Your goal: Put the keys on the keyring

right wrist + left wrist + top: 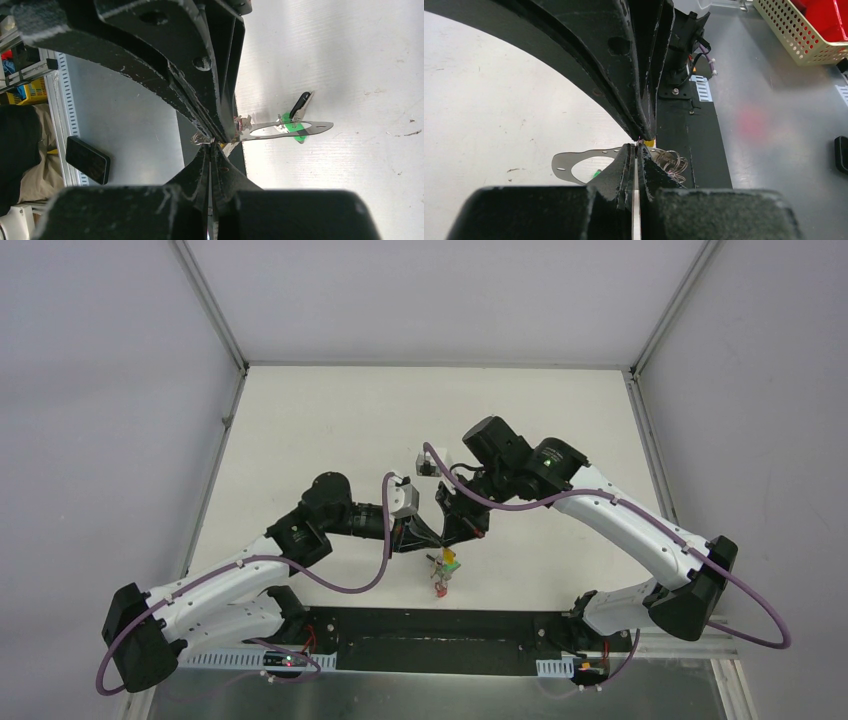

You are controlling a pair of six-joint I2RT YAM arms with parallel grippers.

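Observation:
Both grippers meet tip to tip above the table's near middle. My left gripper (435, 540) (638, 148) is shut, its pads pressed together on the end of the keyring (584, 153), a flat grey oval loop that sticks out level to one side. My right gripper (452, 533) (212, 145) is shut too, pinching at the same end of the keyring (317, 127). Keys (443, 575) with yellow, green and red tags hang below the tips. A green tag (299, 137) and a black tag (300, 102) hang at the loop. Small wire tag rings (671, 162) bunch beside the fingertips.
The black base plate (440, 625) lies along the table's near edge, just beneath the hanging keys. The small white object (425, 465) behind the grippers is my right wrist's camera mount. Off the table are a dark phone (87, 159) and a yellow perforated basket (794, 35) with red contents.

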